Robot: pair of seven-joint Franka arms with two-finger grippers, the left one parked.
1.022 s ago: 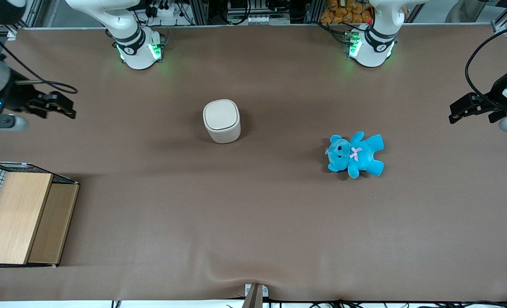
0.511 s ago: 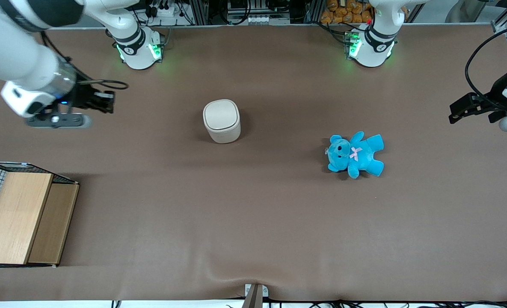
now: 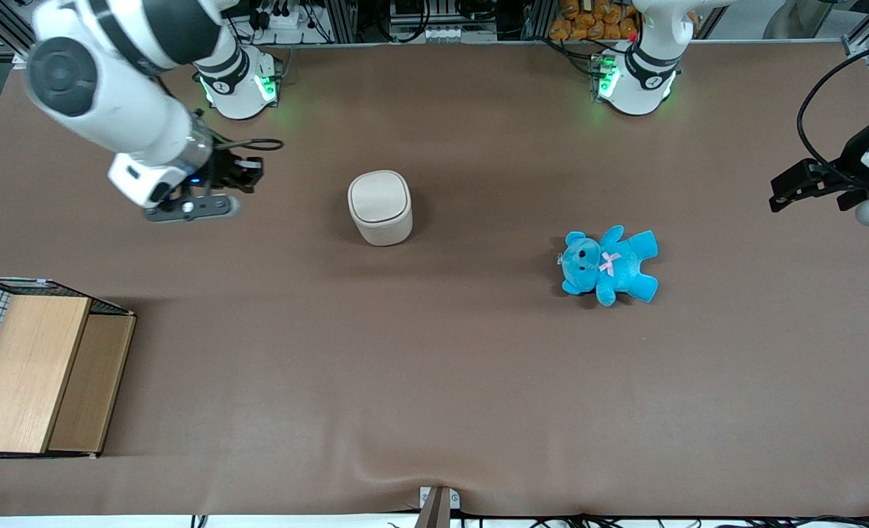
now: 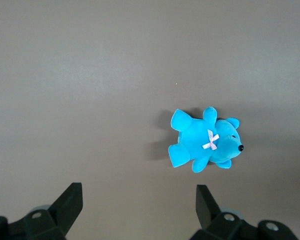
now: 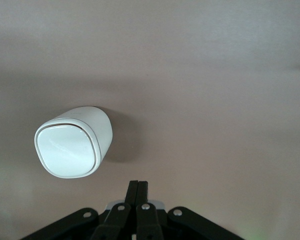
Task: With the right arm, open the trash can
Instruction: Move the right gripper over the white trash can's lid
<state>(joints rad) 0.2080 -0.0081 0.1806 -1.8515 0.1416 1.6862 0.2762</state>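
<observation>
My gripper (image 3: 247, 174) hangs above the table toward my own end of it, well apart from the trash can (image 3: 380, 207), with only bare brown table (image 3: 434, 381) between us. In my wrist view the fingers (image 5: 138, 197) are pressed together with nothing between them. The trash can stands upright near the middle of the table, at about ten o'clock of the blue teddy bear (image 3: 608, 264). Its flat lid (image 5: 67, 148) sits flush on the body, so the opening itself is not yet done; I judge this to be the approach only. I cannot make out a catch or a lip on the lid from here, so how it lifts is a guess. Nothing blocks the way. The teddy bear lies toward the parked arm's end, well clear, and the wooden box with wire mesh (image 3: 34, 370) sits at about seven o'clock of my gripper, nearer the front camera.
</observation>
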